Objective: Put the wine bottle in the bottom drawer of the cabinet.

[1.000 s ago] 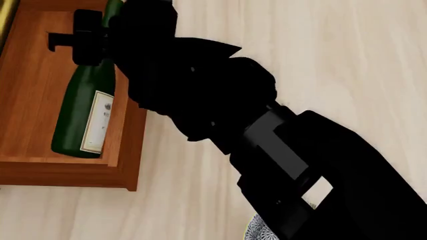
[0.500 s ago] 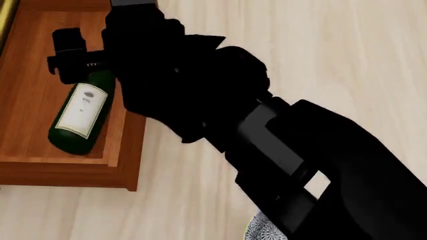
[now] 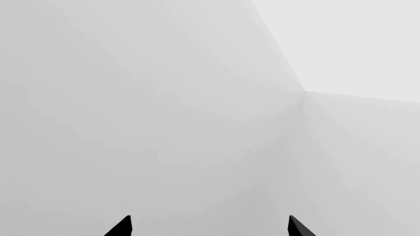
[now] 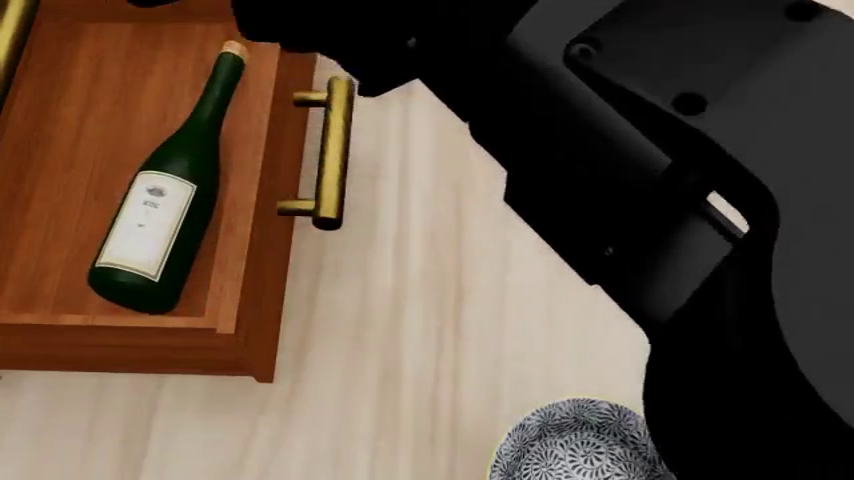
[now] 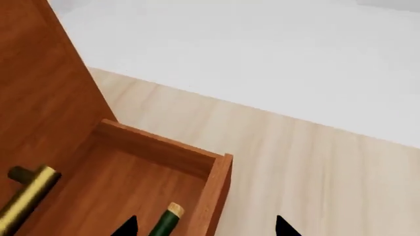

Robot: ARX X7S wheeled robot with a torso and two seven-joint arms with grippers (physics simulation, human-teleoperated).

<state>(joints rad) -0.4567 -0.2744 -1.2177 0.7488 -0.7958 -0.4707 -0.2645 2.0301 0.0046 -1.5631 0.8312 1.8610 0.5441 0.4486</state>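
From my seat the bottle (image 4: 158, 205) lies on its side in the open drawer (image 4: 254, 300), so placement looks done; only closing may remain. My left jaws (image 3: 208, 227) and right jaws (image 5: 204, 227) are spread, holding nothing.

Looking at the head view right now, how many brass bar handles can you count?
2. One handle is on the front of the bottom drawer holding the wine bottle; another shows at the upper left edge. The arm may hide others.
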